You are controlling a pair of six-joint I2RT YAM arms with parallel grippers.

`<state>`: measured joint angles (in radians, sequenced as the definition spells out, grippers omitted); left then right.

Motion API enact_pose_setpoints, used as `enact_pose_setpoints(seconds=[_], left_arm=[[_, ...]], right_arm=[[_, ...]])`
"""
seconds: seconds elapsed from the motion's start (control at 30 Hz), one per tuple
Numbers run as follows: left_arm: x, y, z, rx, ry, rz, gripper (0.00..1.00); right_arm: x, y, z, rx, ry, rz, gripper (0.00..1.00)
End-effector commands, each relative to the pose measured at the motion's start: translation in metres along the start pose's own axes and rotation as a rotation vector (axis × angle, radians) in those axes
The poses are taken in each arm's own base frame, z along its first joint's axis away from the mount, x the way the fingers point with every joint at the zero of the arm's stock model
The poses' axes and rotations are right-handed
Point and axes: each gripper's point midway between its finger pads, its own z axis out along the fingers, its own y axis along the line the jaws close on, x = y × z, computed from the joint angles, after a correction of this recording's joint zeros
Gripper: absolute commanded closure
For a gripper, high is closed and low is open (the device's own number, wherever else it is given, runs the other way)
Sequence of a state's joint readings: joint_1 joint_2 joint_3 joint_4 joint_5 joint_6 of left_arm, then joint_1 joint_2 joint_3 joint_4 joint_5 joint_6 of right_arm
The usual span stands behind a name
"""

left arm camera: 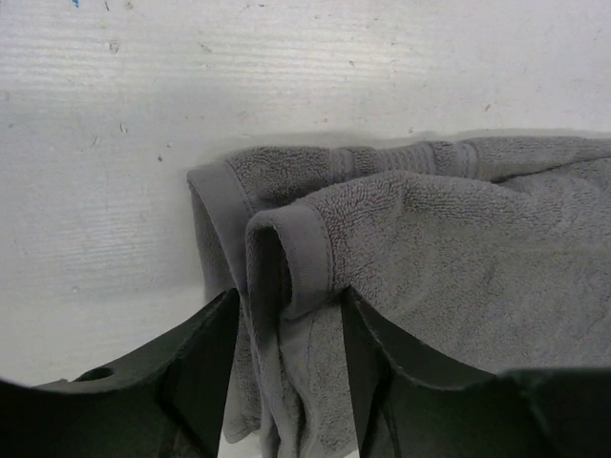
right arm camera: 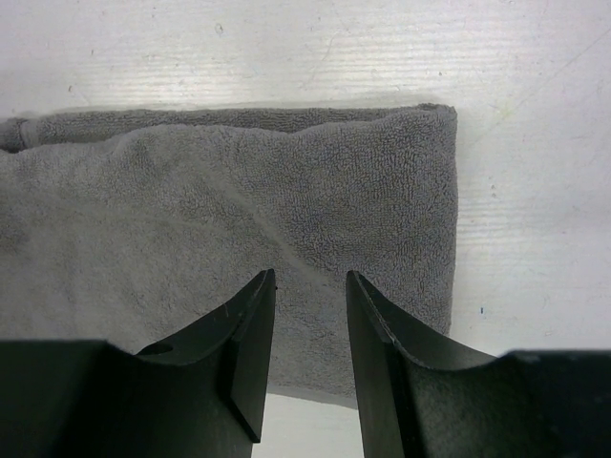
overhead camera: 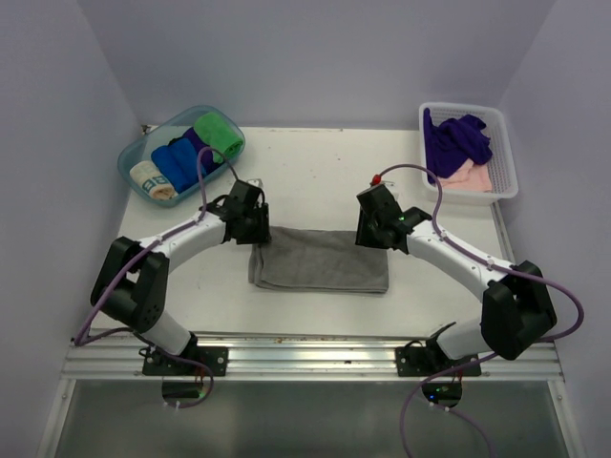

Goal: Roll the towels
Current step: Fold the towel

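The grey towel (overhead camera: 325, 262) lies folded into a long strip on the middle of the table. My left gripper (overhead camera: 256, 234) is at its left end, and in the left wrist view the gripper (left arm camera: 286, 315) is closing on the bunched layers of the grey towel (left arm camera: 458, 239), whose hem curls up between the jaws. My right gripper (overhead camera: 374, 237) hovers over the towel's right end. In the right wrist view it (right arm camera: 310, 286) is open and empty above the flat grey towel (right arm camera: 239, 200). The dark purple towel (overhead camera: 458, 141) and the pale pink towel (overhead camera: 468, 176) lie in the basket.
A white basket (overhead camera: 506, 153) stands at the back right corner. A clear blue tub (overhead camera: 134, 153) at the back left holds rolled cloths: green (overhead camera: 218, 134), blue (overhead camera: 177, 157) and a pale one (overhead camera: 153, 179). Walls close in on the left, right and back.
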<state>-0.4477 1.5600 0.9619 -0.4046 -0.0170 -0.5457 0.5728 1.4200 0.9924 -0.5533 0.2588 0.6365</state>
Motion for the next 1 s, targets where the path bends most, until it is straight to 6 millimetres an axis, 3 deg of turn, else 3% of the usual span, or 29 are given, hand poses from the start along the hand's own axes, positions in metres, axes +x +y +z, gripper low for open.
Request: enact_pose_setpoints(seconds=[0.0, 0.1, 0.23, 0.27, 0.37, 0.5, 0.6, 0.73, 0.83, 0.97], left_arm=[[-0.021, -0.004, 0.005, -0.01, -0.054, 0.03, 0.51], [-0.017, 0.008, 0.01, -0.07, -0.04, 0.03, 0.65], [-0.012, 0.015, 0.015, -0.097, -0.018, 0.021, 1.0], [-0.013, 0.016, 0.015, -0.1, -0.019, 0.014, 1.0], [-0.015, 0.019, 0.013, -0.103, -0.024, 0.003, 1.0], [-0.018, 0.022, 0.012, -0.1, -0.023, -0.009, 1.0], [-0.013, 0.024, 0.013, -0.103, -0.004, -0.014, 0.77], [-0.007, 0.024, 0.011, -0.085, 0.007, -0.023, 0.35], [-0.001, 0.024, 0.01, -0.072, 0.01, -0.028, 0.24], [0.016, 0.027, 0.02, -0.07, 0.059, -0.034, 0.28]], right_arm=[[-0.004, 0.003, 0.003, -0.009, -0.007, 0.018, 0.6], [-0.006, -0.003, 0.003, 0.013, -0.007, 0.006, 0.59], [-0.012, -0.023, 0.006, 0.035, 0.013, 0.008, 0.49], [-0.012, -0.025, 0.007, 0.029, 0.02, 0.013, 0.42], [-0.005, -0.038, 0.016, 0.011, 0.073, 0.051, 0.33], [0.011, -0.044, 0.031, -0.02, 0.143, 0.073, 0.33], [0.025, -0.041, 0.043, -0.045, 0.192, 0.081, 0.34], [0.039, -0.038, 0.054, -0.071, 0.222, 0.097, 0.37], [0.046, -0.039, 0.059, -0.074, 0.235, 0.101, 0.41], [0.051, -0.043, 0.063, -0.055, 0.242, 0.103, 0.55]])
